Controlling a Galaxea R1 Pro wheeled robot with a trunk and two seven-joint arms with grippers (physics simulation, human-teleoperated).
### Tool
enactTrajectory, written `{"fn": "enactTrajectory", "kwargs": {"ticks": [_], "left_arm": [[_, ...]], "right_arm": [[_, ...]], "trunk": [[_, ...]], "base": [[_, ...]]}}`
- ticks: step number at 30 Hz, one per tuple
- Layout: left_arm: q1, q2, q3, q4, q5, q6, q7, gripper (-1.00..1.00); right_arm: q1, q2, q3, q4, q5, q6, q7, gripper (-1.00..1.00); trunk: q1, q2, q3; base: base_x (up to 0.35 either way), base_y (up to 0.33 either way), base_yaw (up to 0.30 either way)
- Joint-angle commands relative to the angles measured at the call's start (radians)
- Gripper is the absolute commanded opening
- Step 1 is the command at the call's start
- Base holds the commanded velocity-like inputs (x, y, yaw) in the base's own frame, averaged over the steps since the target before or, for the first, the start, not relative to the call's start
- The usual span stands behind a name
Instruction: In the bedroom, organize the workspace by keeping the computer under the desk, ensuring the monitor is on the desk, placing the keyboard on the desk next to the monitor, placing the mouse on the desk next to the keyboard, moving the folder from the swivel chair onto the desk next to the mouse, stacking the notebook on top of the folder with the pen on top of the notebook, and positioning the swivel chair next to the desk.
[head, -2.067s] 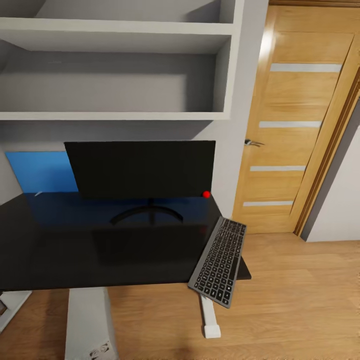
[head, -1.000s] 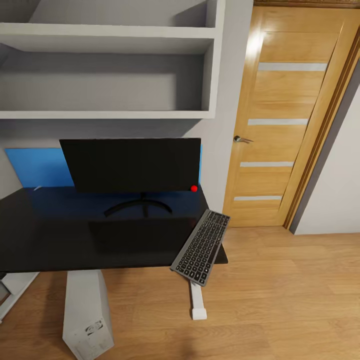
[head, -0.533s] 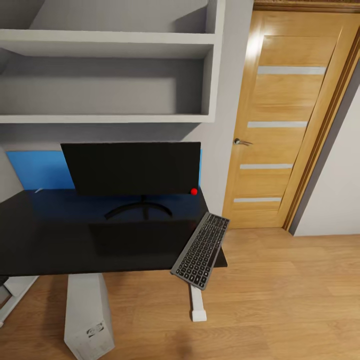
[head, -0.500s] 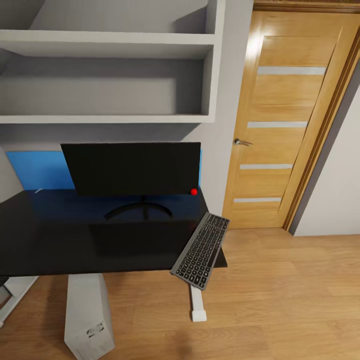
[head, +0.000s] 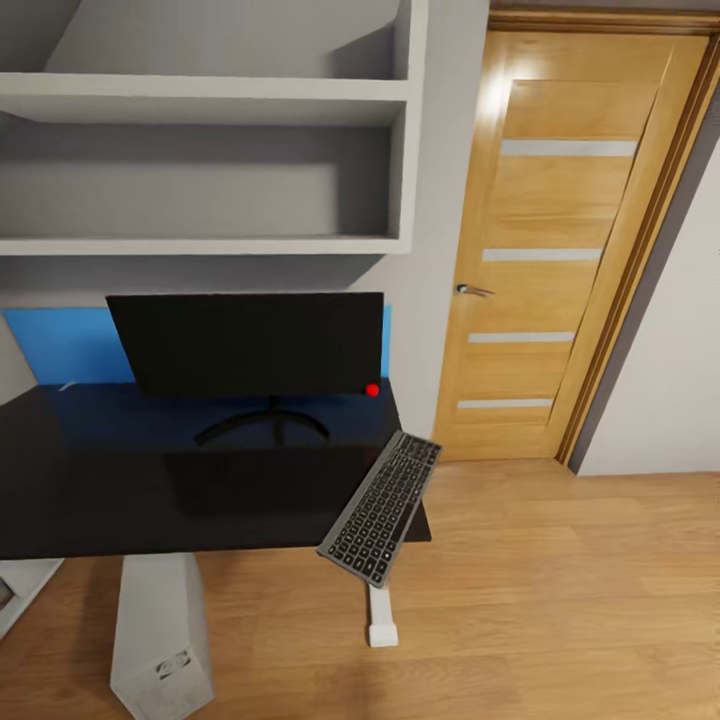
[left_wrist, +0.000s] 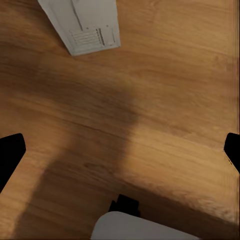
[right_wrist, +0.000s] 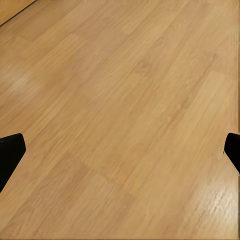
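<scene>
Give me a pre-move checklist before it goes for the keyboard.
1. Keyboard fully on the desk: not ok, it lies angled at the right front corner with its near end past the edge.
2. Monitor on the desk: ok, upright on its stand at the back.
3. Computer under the desk: ok, it stands on the floor below the front edge.
4. Left pincer free: ok, open over bare floor.
5. Right pincer free: ok, open, nothing between its fingers.
6. Mouse, notebook and pen positions: cannot tell.
</scene>
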Motion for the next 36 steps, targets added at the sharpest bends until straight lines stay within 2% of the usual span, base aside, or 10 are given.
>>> {"fn": "enactTrajectory", "kwargs": {"ticks": [1,6,13,23,26,32,36], "left_arm": [[0.0,-0.001,0.001,-0.002,0.01,-0.002,0.0,1.0],[0.001,-0.001,0.001,-0.002,0.01,-0.002,0.0,1.0],[0.0,-0.002,0.001,-0.002,0.009,-0.003,0.001,1.0],[0.001,-0.002,0.001,-0.002,0.01,-0.002,0.002,1.0],[0.001,-0.002,0.001,-0.002,0.01,-0.001,0.001,1.0],[0.0,-0.002,0.001,0.009,0.01,-0.001,-0.001,1.0],[0.0,-0.002,0.0,0.026,0.01,-0.001,-0.005,1.0]], "right_arm": [[0.0,0.0,0.001,-0.001,0.001,0.0,-0.005,1.0],[0.0,0.0,0.002,-0.001,0.006,0.0,-0.005,1.0],[0.0,0.0,0.0,-0.001,0.04,0.0,-0.005,1.0],[0.0,0.0,0.0,0.002,0.055,0.001,-0.004,1.0],[0.0,0.0,0.008,0.019,0.06,0.0,-0.003,1.0],[0.0,0.001,0.048,0.047,0.094,0.0,-0.004,1.0],[0.0,0.019,0.062,0.051,0.108,0.0,-0.004,1.0]], "trunk": [[-0.004,0.007,0.002],[-0.023,0.042,0.018],[-0.05,0.091,0.04],[-0.088,0.161,0.071],[-0.1,0.182,0.081],[-0.123,0.224,0.1],[-0.138,0.252,0.112]], "base": [[0.0,-0.295,0.0],[0.0,-0.303,0.0],[0.008,-0.276,0.0],[0.008,-0.051,0.0],[0.001,-0.005,0.0],[0.0,-0.001,0.0],[0.0,0.0,0.0]]}}
